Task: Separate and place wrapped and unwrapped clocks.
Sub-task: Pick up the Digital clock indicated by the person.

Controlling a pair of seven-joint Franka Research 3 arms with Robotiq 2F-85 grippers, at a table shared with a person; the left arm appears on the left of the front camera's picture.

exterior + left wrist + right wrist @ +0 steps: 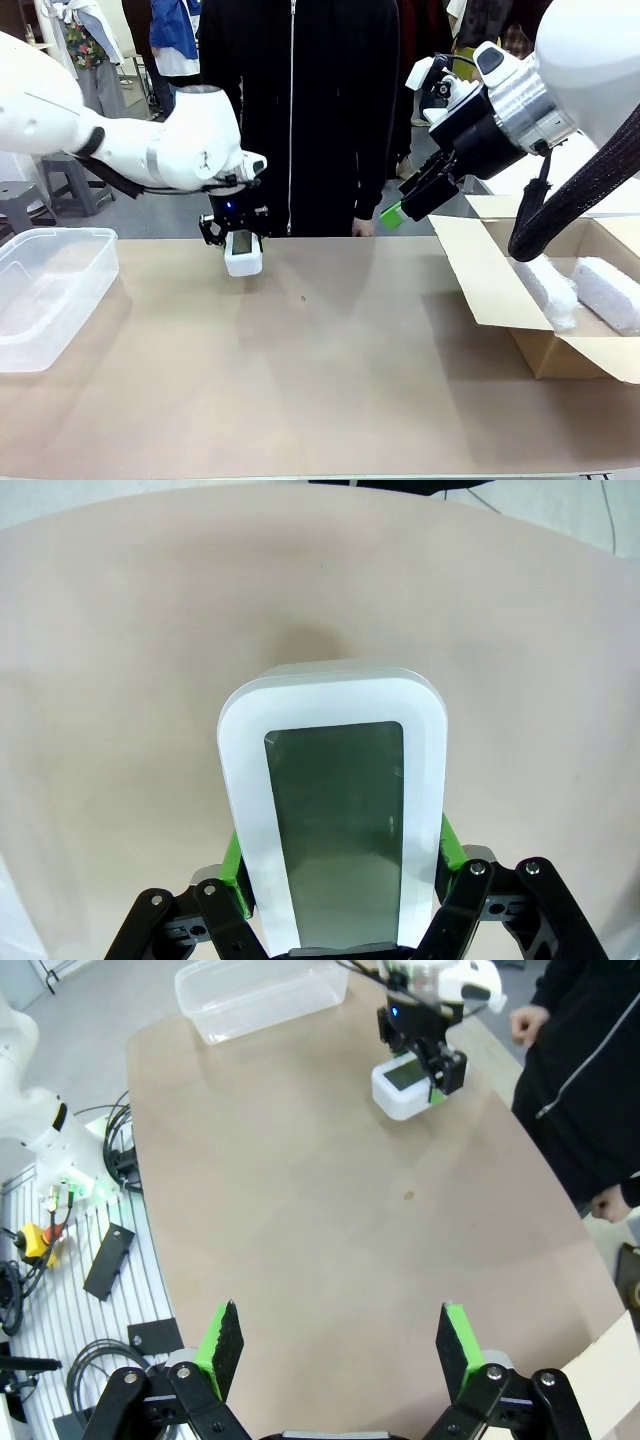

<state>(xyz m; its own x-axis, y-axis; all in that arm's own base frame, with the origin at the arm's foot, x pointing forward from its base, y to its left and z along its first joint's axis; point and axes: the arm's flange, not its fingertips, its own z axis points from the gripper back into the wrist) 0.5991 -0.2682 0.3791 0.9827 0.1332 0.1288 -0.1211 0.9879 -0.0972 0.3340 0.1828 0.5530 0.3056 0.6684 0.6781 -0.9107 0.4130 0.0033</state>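
My left gripper (340, 880) is clamped on the one bare white clock (335, 800), green pads (236, 865) pressing its two long sides. My left wrist camera looks straight at its dark screen; the front camera shows that clock at the table's (320, 380) far edge, about eleven o'clock from the centre, in front of a person in black (300, 110). My right gripper (338, 1345) hangs above the table with its jaws wide apart and nothing between them. From the front I also count two bubble-wrapped bundles (545, 290) lying in one cardboard box (540, 350) at three o'clock, and one clear plastic tub (45, 290) at nine o'clock.
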